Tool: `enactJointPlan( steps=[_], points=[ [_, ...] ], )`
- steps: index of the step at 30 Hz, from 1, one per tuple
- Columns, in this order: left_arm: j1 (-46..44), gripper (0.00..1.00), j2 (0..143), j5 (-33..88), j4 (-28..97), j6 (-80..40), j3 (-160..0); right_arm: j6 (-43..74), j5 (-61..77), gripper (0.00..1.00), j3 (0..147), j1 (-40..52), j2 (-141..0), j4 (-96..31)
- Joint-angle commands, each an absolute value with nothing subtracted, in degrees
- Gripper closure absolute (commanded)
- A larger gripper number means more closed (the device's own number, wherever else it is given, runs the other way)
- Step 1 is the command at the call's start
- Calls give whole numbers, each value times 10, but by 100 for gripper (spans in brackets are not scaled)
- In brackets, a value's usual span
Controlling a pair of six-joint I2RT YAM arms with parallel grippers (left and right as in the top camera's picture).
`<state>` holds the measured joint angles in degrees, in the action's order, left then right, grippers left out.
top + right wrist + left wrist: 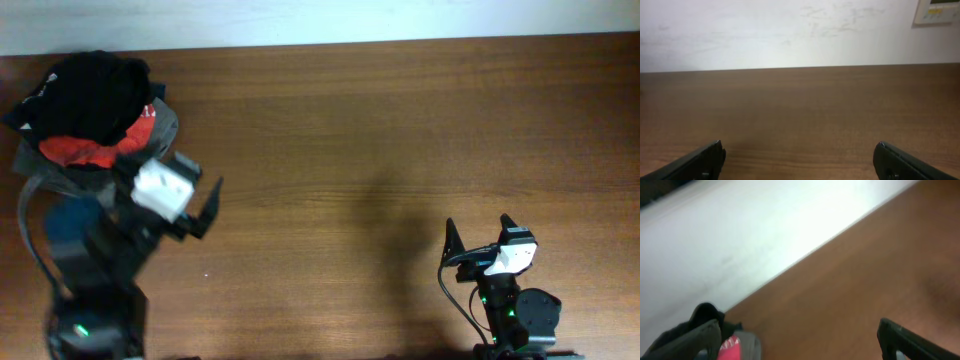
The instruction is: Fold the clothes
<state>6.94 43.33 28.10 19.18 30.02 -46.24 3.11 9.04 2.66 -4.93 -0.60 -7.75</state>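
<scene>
Black top bunched in heap at far left corner of wooden table, lying over red T-shirt and grey garment. Left gripper just beside heap, jaws spread wide, empty. Right gripper well apart at front right, jaws wide, empty. Fabric likely soft, light, limp and may drag its neighbours. Pinch exposed upper fold.

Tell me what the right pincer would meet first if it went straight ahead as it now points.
The way looks free: the right pincer faces only bare table, then the white wall, though depth is unclear.
</scene>
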Motion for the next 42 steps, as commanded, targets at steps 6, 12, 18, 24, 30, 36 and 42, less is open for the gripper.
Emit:
enactJointPlan(
  steps=[6,12,18,24,30,36,42],
  points=[
    [30,1,211,114,-43,69,-142,37,85,1,21,-45,-2,-77],
    [30,1,118,53,-43,34,-63,37,85,1,21,-45,-2,-77],
    [30,1,42,47,-43,34,-6,37,85,1,21,-45,-2,-77],
    [34,1,3,27,43,33,-5,37,85,1,21,-45,-2,-77],
    [34,1,3,21,46,33,-5,37,85,1,21,-45,-2,-77],
    [34,1,3,21,46,33,-5,37,85,1,21,-45,-2,-77],
    [34,1,3,21,46,33,-5,37,85,1,21,-45,-2,-77]
  ],
)
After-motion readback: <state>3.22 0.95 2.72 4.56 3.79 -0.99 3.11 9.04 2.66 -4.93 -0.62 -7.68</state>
